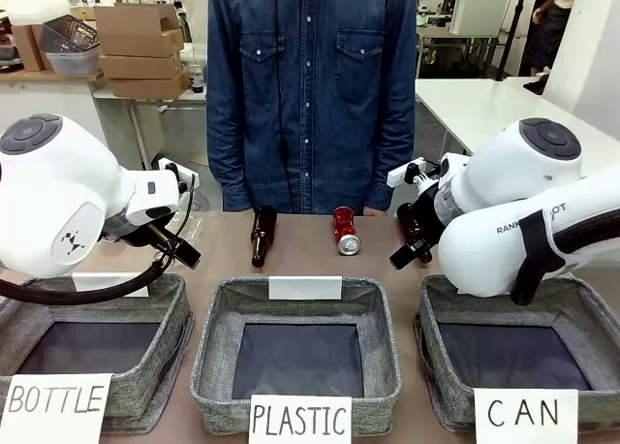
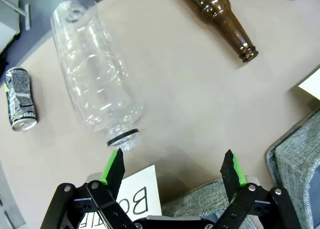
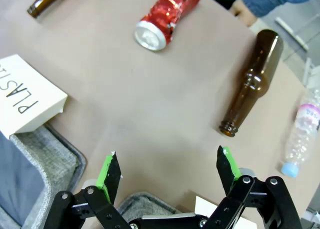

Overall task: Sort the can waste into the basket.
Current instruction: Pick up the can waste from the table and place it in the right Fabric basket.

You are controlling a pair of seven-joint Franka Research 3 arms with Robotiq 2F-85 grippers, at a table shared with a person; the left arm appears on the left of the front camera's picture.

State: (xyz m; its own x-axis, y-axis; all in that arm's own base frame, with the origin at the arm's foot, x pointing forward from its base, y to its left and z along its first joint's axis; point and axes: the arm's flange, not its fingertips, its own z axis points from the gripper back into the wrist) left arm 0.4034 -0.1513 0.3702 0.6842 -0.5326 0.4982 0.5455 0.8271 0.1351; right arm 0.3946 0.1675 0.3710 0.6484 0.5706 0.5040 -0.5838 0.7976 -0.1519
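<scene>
Starting at the left: the left gripper [image 2: 172,171] hangs over the table with its green-padded fingers spread wide and nothing between them. Out toward the table's left edge lies the silver-grey can [image 2: 20,99], on its side and well apart from that gripper, with a clear plastic bottle [image 2: 97,74] to its right. Seen from the wrist, its long axis runs roughly toward the gripper, lid end nearest. How that squares with the table's edges I can't tell.

In the middle, the red can [image 1: 345,231] lies on its side on the far part of the table, close in front of the person and beyond the PLASTIC basket [image 1: 208,357]. Its long axis runs far to near, with the silver lid end pointing back at the robot and a touch right. A brown bottle [image 3: 252,84] lies near it on the right, not touching.

On the right, the right gripper [image 3: 167,171] is spread open and empty too, hovering near the red can. The CAN basket [image 1: 431,357] sits at the near right, with nothing in the part I can see.

My read is that no pick has begun, and the red can suits the right arm. It should come down over the can's middle with fingers straddling the narrow width, across that axis and clear of the bottle. A gentle squeeze is best, since a dented can may slip or crumple.
</scene>
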